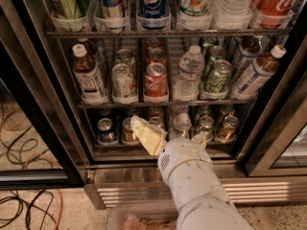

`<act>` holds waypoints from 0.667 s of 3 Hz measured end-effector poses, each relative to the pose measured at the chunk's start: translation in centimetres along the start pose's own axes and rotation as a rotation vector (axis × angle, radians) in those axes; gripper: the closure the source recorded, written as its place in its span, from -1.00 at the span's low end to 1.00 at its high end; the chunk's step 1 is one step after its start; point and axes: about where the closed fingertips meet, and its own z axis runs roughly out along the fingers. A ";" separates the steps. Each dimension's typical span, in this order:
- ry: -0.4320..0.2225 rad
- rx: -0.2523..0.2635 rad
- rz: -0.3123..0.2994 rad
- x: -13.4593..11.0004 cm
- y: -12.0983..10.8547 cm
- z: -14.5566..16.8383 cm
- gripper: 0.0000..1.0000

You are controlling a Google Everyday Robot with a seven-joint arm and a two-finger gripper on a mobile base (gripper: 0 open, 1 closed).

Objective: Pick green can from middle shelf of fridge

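The green can (217, 78) stands upright at the front of a lane on the middle shelf (163, 103), right of centre, with a second green can behind it. A clear water bottle (188, 74) is on its left and a tilted tea bottle (256, 73) on its right. My gripper (175, 137), on a white arm, is in front of the bottom shelf, below and left of the green can. Its pale yellow fingers (148, 135) are spread apart and hold nothing. The fridge (57, 104) is open in front of me.
A red Coca-Cola can (155, 82), a pale silver can (123, 82) and a brown bottle (88, 75) share the middle shelf. Several cans stand on the bottom shelf behind the gripper. The dark door frame (283, 123) is on the right. Cables (24, 200) lie on the floor at left.
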 end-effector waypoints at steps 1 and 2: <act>-0.005 0.065 -0.090 1.1 -1.5 -0.2 -1.00; 0.036 0.211 -0.271 3.0 -5.6 -1.7 -1.00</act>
